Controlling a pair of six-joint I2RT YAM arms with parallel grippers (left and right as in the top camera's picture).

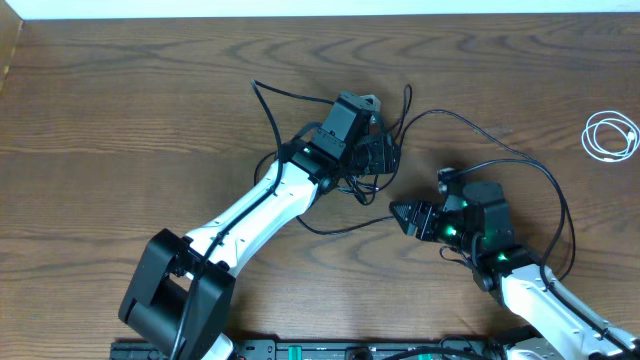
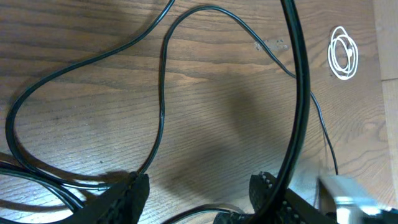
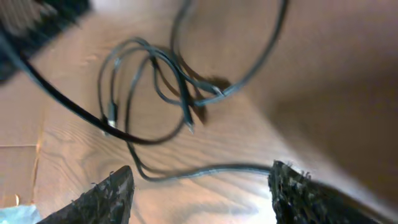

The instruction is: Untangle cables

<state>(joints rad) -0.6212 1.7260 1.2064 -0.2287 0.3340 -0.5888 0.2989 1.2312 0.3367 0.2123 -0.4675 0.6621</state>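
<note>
A tangle of thin black cables (image 1: 372, 160) lies at the middle of the wooden table, with loops running off left and right. My left gripper (image 1: 376, 150) hovers right over the tangle; in the left wrist view its fingers (image 2: 199, 190) are wide open with black loops (image 2: 160, 106) in front of them. My right gripper (image 1: 404, 215) is open just right of and below the tangle, pointing left. In the right wrist view its fingers (image 3: 202, 186) straddle one black strand (image 3: 211, 169), with the knot (image 3: 161, 81) beyond. The white cord (image 1: 611, 135) lies coiled far right, also in the left wrist view (image 2: 343, 53).
A long black cable (image 1: 545, 175) arcs from the tangle around the right arm toward the front edge. Another loop (image 1: 265, 100) sticks out at the tangle's upper right. The table's back edge (image 1: 320, 17) meets a white wall.
</note>
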